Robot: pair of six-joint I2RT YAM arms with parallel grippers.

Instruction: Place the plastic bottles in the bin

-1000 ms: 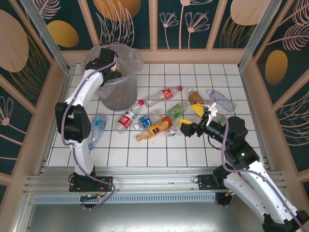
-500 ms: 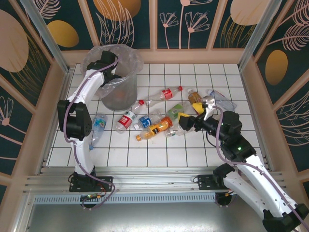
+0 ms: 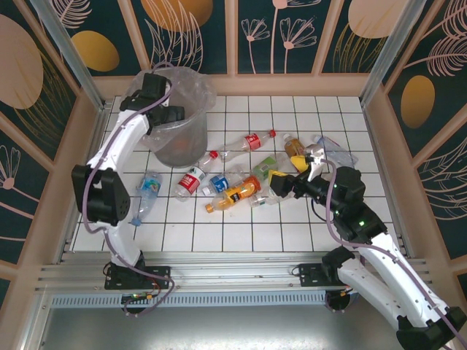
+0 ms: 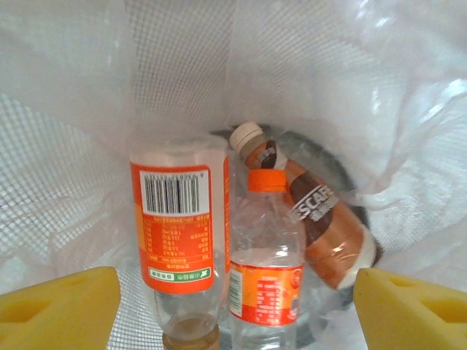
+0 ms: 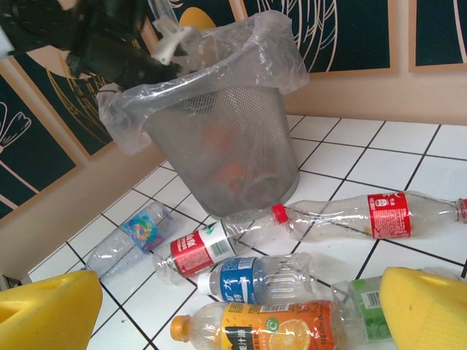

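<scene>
The grey mesh bin (image 3: pixel 179 142) with its crinkled clear bag stands at the back left. My left gripper (image 3: pixel 162 102) hangs open over its mouth. In the left wrist view the open left gripper (image 4: pixel 235 306) looks down on three bottles inside the bag: an orange-label one (image 4: pixel 175 226), an orange-capped one (image 4: pixel 266 251) and a brown one (image 4: pixel 325 219). My right gripper (image 3: pixel 290 173) is open beside the floor cluster. Ahead of the right gripper (image 5: pixel 237 313) lie an orange juice bottle (image 5: pixel 281 328), a blue-label bottle (image 5: pixel 255 278) and a red-label bottle (image 5: pixel 197 248), none gripped.
More bottles lie on the white tiles: a long red-label one (image 3: pixel 248 141), a brown one (image 3: pixel 294 147), a crushed clear one (image 3: pixel 334 151), a green-label one (image 3: pixel 266 168) and a colourful-label one (image 3: pixel 148 191) at the left. Patterned walls (image 3: pixel 277 36) fence the tiled floor.
The left arm's elbow has swung left while its gripper stays over the bin. The right gripper moved a little, then held still.
</scene>
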